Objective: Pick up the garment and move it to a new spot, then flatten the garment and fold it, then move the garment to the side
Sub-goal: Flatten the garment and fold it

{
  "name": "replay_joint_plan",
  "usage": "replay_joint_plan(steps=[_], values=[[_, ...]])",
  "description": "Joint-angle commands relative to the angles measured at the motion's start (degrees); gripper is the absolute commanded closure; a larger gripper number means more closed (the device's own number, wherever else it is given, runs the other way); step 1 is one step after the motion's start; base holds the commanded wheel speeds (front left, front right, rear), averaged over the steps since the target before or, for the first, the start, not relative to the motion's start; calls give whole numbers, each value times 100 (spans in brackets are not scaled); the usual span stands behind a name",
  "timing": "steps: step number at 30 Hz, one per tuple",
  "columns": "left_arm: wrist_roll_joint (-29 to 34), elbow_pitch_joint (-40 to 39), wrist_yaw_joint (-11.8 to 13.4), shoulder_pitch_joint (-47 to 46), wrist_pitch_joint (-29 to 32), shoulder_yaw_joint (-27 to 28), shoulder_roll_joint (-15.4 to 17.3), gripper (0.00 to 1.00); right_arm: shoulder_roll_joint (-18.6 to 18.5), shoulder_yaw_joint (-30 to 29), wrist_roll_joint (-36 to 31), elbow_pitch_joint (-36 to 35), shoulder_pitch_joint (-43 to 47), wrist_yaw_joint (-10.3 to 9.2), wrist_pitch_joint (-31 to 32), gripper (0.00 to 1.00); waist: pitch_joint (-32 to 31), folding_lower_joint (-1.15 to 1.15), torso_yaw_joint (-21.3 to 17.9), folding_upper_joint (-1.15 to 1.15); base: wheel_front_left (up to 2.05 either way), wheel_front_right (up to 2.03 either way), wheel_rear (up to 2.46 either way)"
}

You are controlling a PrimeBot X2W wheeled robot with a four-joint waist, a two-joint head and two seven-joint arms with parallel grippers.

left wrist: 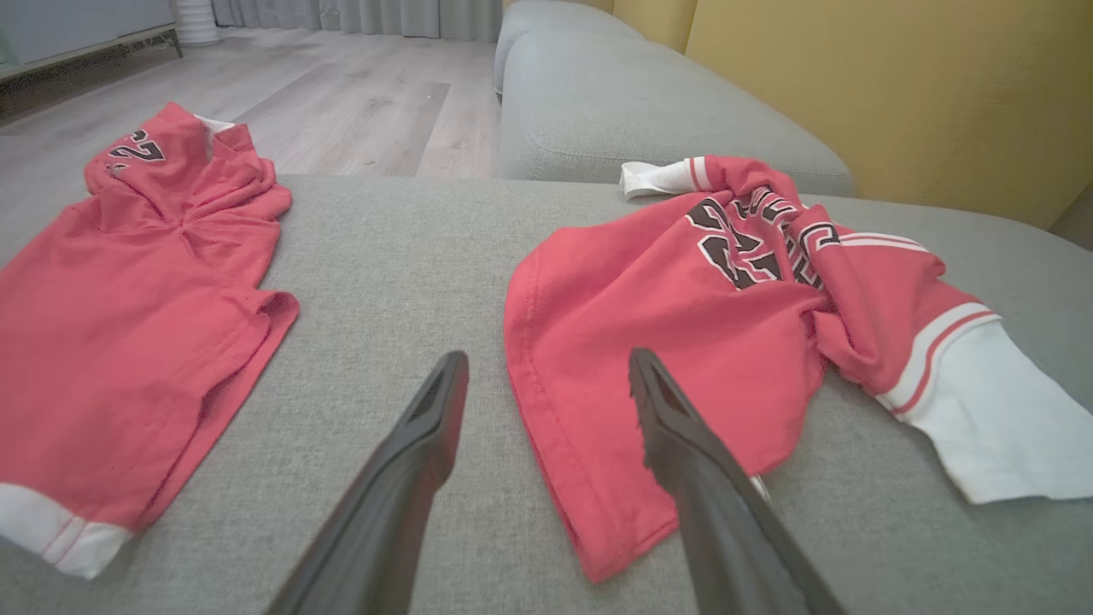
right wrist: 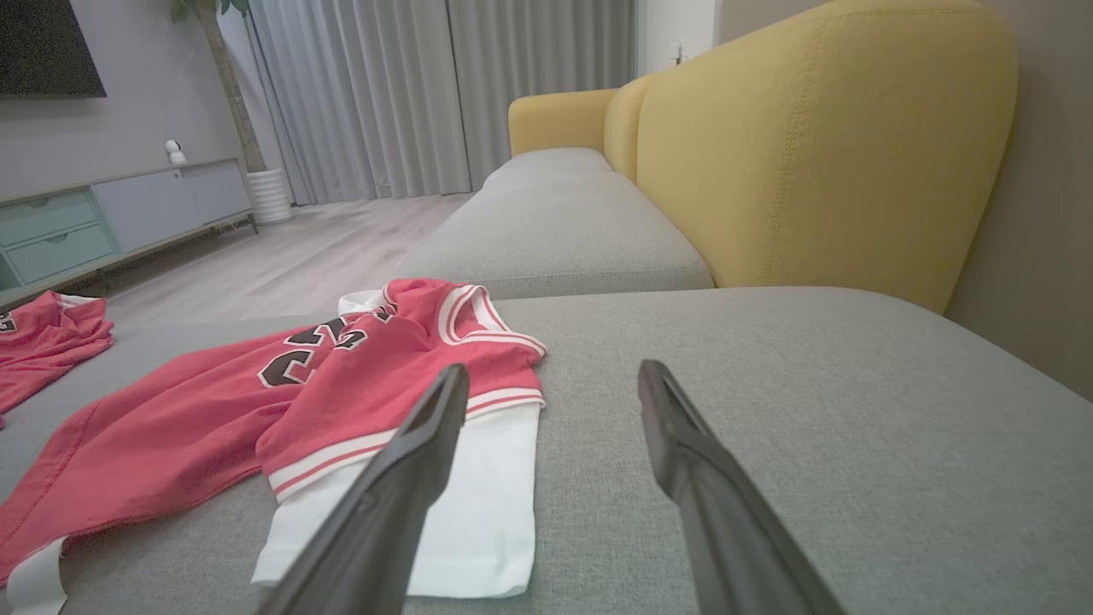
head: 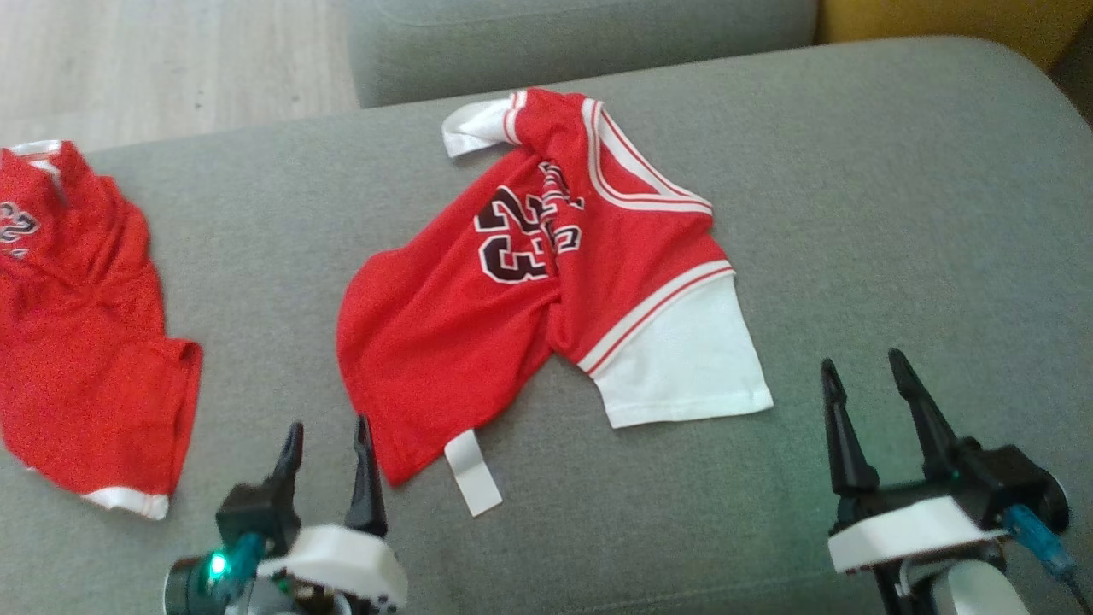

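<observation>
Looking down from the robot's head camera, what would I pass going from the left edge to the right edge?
A crumpled red fabric jersey with white hem → left tool → red number-23 jersey with white sleeves → right tool, all above the grey fabric couch cushion.

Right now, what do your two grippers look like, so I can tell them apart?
Both have two long, tapered black fingers on a black mount and white housing. The left gripper shows a green light; the right gripper carries a blue cable plug.
</observation>
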Motion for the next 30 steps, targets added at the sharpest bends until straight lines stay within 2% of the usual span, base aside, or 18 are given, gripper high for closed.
replay_joint_plan(steps=[1,3,4,7,14,21,30], values=[[108,-136,-95,-100,-70,312,-17,0,-87,85,-70,-190,23,-4,-63,0,-98,0,105,0,0,0,0],[254,-77,-294,49,-70,493,-101,0,-87,35,-106,-172,60,-4,-63,0,-149,0,172,0,0,0,0],[400,-44,-485,173,-70,694,-191,0,-81,-4,-123,-145,89,-4,-63,0,-206,0,233,0,0,0,0],[688,-87,-740,305,-70,953,-319,0,-66,-39,-142,-80,121,-4,-63,0,-284,0,294,0,0,0,0],[1161,-244,-1174,573,-71,1588,-630,0,13,6,-85,150,134,-4,-63,0,-353,0,328,0,0,0,0],[1416,-177,-1515,704,-71,1993,-817,0,52,13,-32,281,135,-4,-63,0,-392,0,410,0,0,0,0],[1560,-52,-1738,758,-71,2186,-941,0,55,17,-22,346,74,-4,-63,0,-425,0,475,0,0,0,0]])
